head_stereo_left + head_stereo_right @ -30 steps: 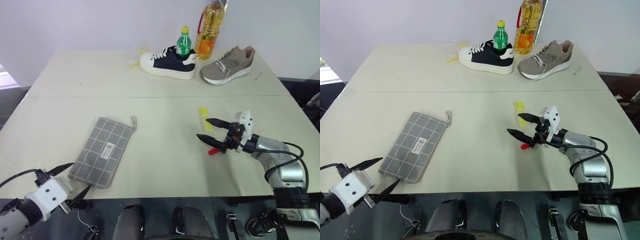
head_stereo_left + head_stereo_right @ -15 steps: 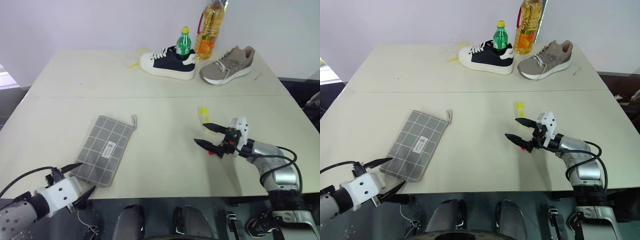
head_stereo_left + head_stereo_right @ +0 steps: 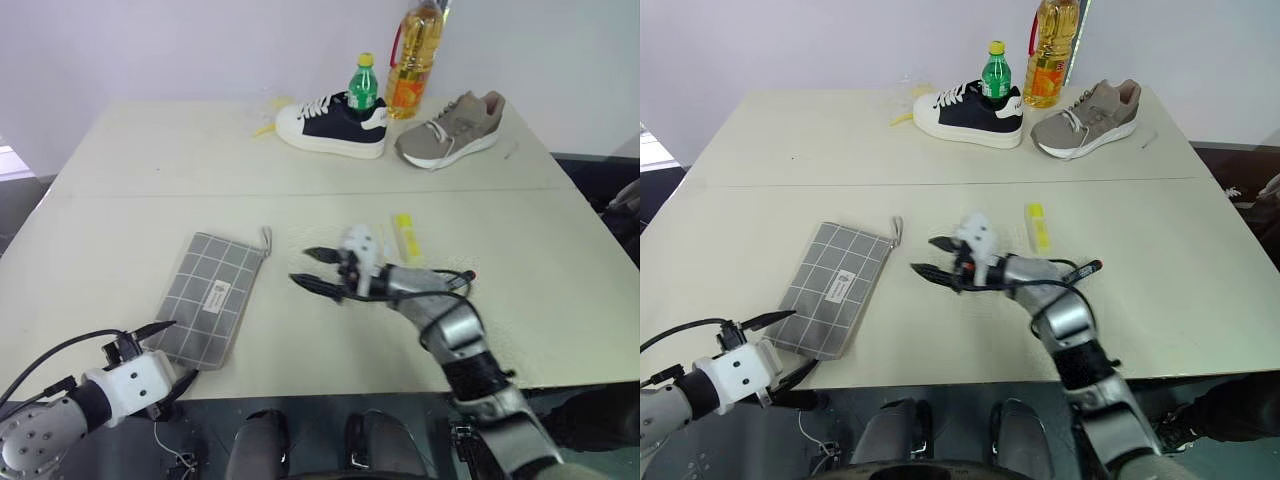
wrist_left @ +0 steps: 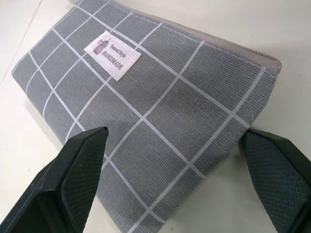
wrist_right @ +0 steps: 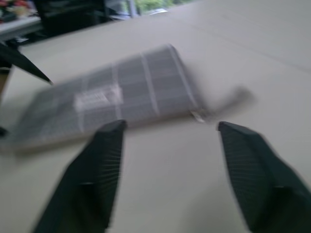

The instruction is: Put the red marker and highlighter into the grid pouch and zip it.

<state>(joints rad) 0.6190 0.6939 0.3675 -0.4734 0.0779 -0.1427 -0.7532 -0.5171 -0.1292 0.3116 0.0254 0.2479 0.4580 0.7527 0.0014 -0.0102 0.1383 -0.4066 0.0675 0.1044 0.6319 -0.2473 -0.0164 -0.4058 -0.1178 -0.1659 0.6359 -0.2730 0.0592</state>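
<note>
Your right gripper (image 3: 300, 265) hangs over the middle of the table (image 3: 150, 160) with its two fingers spread wide and nothing between them. The grid pouch (image 3: 210, 298) lies at its 9 o'clock, near but apart. The highlighter (image 3: 404, 236) lies at its 2 o'clock, past the wrist. The red marker (image 3: 1087, 268) lies at its 3 o'clock, on the far side of the forearm.

The pouch lies flat near the table's front edge. Its long axis runs from 7 to 1 o'clock, with the zip cord (image 3: 266, 240) at the far end. The highlighter's long axis runs roughly 12 to 6. The marker runs about 8 to 2, red end inward.

Your left gripper (image 4: 175, 133) is also wide open. The left wrist view shows its fingers either side of the pouch's near corner, and the white label (image 4: 112, 53). The right wrist view shows the pouch ahead, blurred.
</note>
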